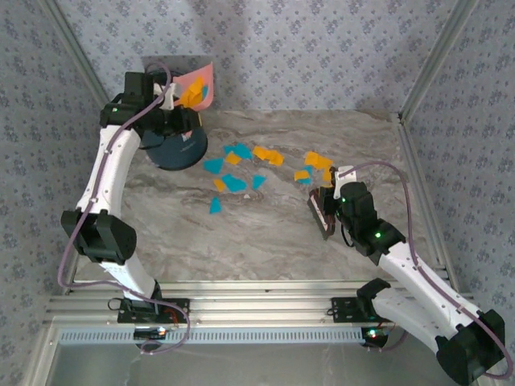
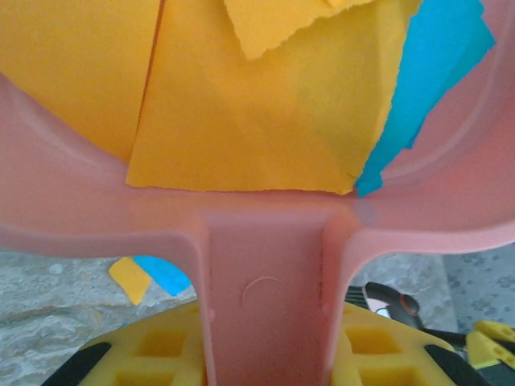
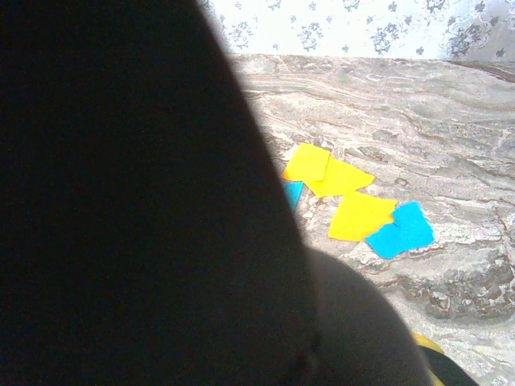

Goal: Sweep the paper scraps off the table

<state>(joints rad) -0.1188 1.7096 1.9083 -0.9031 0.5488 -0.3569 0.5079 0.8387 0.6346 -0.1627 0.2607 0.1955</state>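
Observation:
My left gripper (image 1: 165,100) is shut on the handle of the pink dustpan (image 1: 201,84), which it holds tilted at the table's far left corner. In the left wrist view the handle (image 2: 269,273) runs between my yellow fingers (image 2: 161,346), and orange and teal paper scraps (image 2: 233,121) lie in the pan. More paper scraps (image 1: 233,181) are scattered over the middle of the marble table (image 1: 265,241), with a smaller cluster (image 1: 315,161) to the right. My right gripper (image 1: 334,205) is shut on a dark brush (image 1: 324,213) just in front of that cluster. The brush (image 3: 145,201) hides my right fingers; scraps (image 3: 358,215) lie beyond it.
A dark round container (image 1: 169,153) sits on the table under the dustpan and left wrist. Aluminium rails (image 1: 265,287) edge the table, with patterned walls behind and at the sides. The table's near half holds no scraps.

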